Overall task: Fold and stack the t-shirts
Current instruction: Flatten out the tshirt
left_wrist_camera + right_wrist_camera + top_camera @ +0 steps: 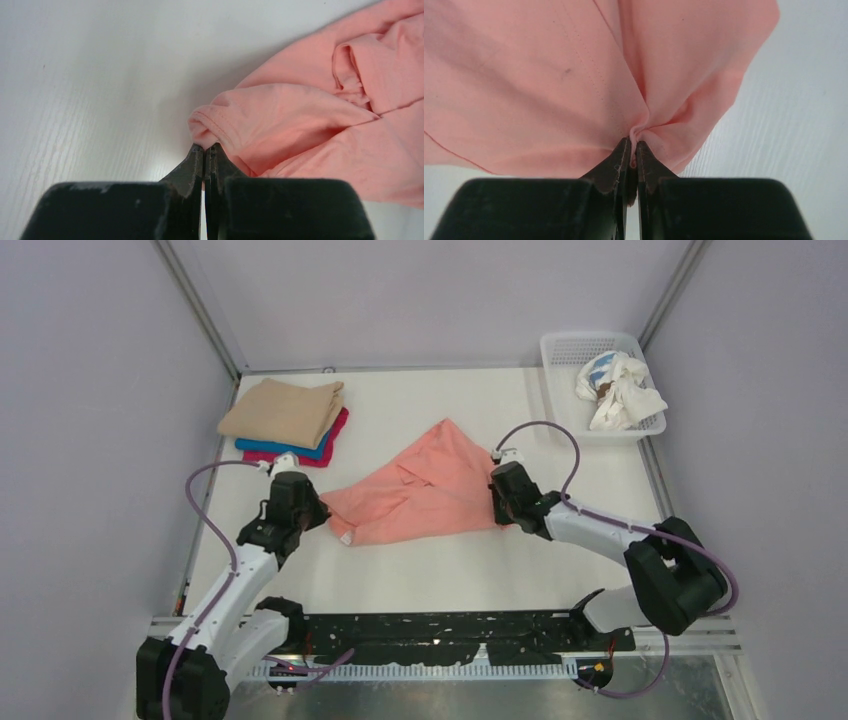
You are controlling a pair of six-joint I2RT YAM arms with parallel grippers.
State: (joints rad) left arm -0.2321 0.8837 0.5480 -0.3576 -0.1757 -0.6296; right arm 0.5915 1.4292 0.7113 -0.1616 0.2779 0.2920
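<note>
Salmon-pink t-shirt (pixel 425 490) on white table (pixel 450 570), grey walls (pixel 100 390), corner basket (pixel 560 350)

Left pincer (pixel 205 146) and right pincer (pixel 633 145) clamped tight (both facing inward)

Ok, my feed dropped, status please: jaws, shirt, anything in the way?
Left, right jaws shut on salmon-pink t-shirt, opposite ends. Shirt rumpled, fold unfinished. Folded stack far-left, apart; nothing blocking.

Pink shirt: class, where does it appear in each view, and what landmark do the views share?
Top view: pink shirt mid-table, between left claw and right claw.
Left wrist: pink shirt right half, pinched by left claw.
Right wrist: pink shirt upper frame, pinched by right claw.
Shared landmark: white table.
</note>
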